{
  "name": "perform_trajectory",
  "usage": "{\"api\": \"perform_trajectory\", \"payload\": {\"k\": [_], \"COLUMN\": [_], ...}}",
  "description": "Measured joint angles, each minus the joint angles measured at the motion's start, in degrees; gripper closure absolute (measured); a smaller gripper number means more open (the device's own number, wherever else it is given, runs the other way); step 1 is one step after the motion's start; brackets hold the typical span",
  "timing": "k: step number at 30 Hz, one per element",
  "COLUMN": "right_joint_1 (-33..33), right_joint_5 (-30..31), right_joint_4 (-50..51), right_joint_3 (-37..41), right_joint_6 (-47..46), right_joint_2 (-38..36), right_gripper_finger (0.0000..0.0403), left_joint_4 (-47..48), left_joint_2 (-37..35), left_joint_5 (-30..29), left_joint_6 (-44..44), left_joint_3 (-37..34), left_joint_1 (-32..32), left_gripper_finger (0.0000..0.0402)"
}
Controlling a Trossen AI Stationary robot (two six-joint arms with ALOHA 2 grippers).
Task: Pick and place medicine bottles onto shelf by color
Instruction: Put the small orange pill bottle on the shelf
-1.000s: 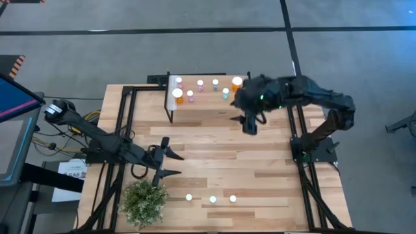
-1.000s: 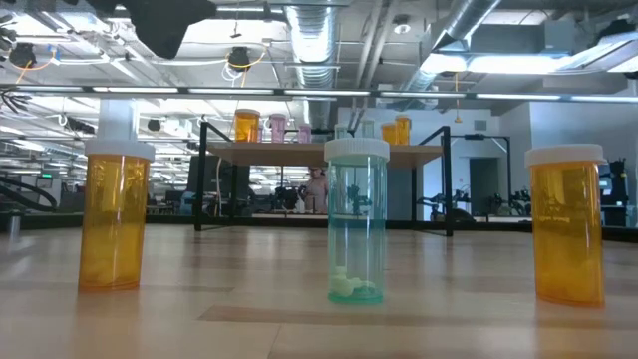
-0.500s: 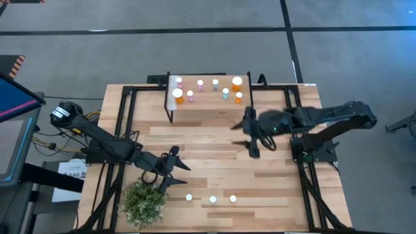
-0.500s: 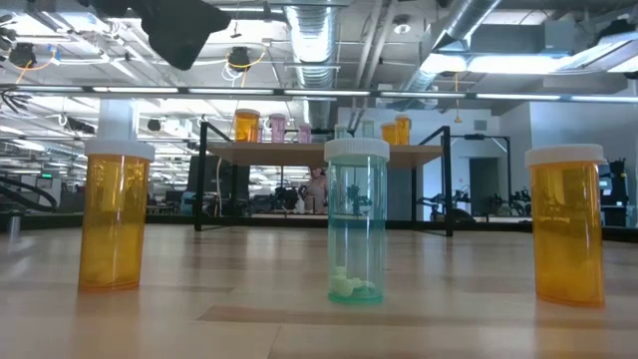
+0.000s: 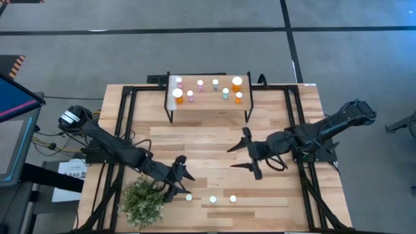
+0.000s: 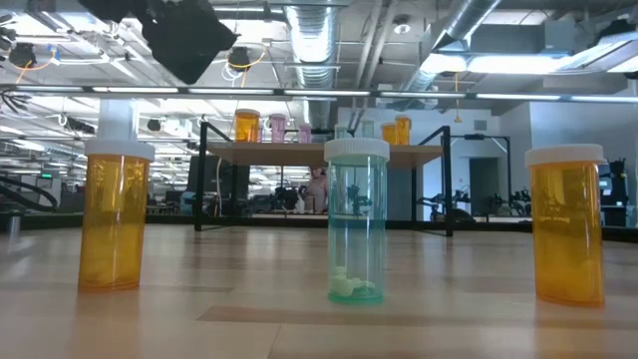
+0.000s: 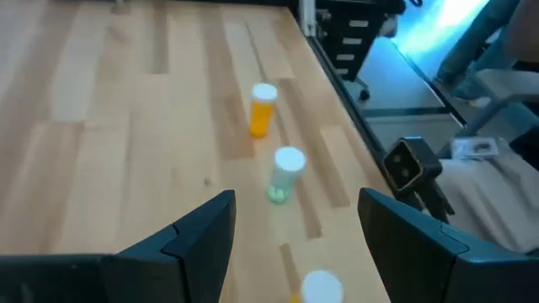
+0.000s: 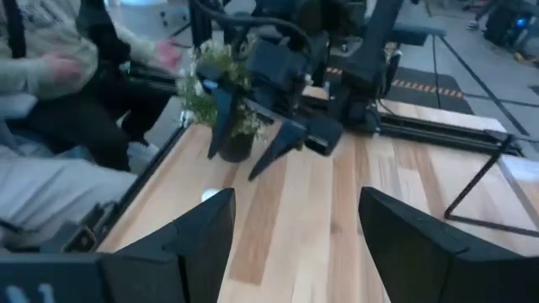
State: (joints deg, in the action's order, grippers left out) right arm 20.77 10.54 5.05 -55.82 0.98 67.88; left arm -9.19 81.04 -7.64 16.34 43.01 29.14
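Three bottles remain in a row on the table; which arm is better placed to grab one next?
Left. The left gripper, jaws open, hovers right beside the nearest orange bottle. The right gripper, also open, sits farther off at mid-table.

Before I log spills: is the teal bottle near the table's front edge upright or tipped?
Upright. In the low view the teal bottle stands on its base, white cap on top, white pills lying at the bottom.

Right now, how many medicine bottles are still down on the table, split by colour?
orange bottles: 2
teal bottle: 1
Total: 3
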Motion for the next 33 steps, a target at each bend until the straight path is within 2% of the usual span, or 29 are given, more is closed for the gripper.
{"api": "perform_trajectory", "payload": {"k": [5,11,18,24,33], "right_joint_1": [0.7,0.6,0.9,1.0,0.9], "right_joint_5": [0.1,0.1,0.1,0.1,0.1], "right_joint_4": [-2.9,-4.1,-4.6,-4.0,-4.2], "right_joint_3": [-0.1,-0.1,-0.1,-0.1,-0.1], "right_joint_6": [0.8,0.7,0.6,0.5,0.6], "right_joint_2": [1.2,1.2,1.2,1.3,1.8], "right_gripper_finger": [0.0127,0.0127,0.0127,0.0127,0.0127], "left_joint_4": [3.0,15.6,25.0,26.1,28.4], "left_joint_2": [5.4,11.1,15.6,16.6,16.6], "left_joint_5": [1.4,0.8,1.4,2.7,0.7], "left_joint_6": [0.8,1.9,3.4,4.3,4.9], "left_joint_3": [3.7,10.7,16.3,17.4,17.4], "left_joint_1": [2.0,2.7,2.7,3.4,4.4], "left_gripper_finger": [0.0164,0.0164,0.0164,0.0164,0.0164]}}
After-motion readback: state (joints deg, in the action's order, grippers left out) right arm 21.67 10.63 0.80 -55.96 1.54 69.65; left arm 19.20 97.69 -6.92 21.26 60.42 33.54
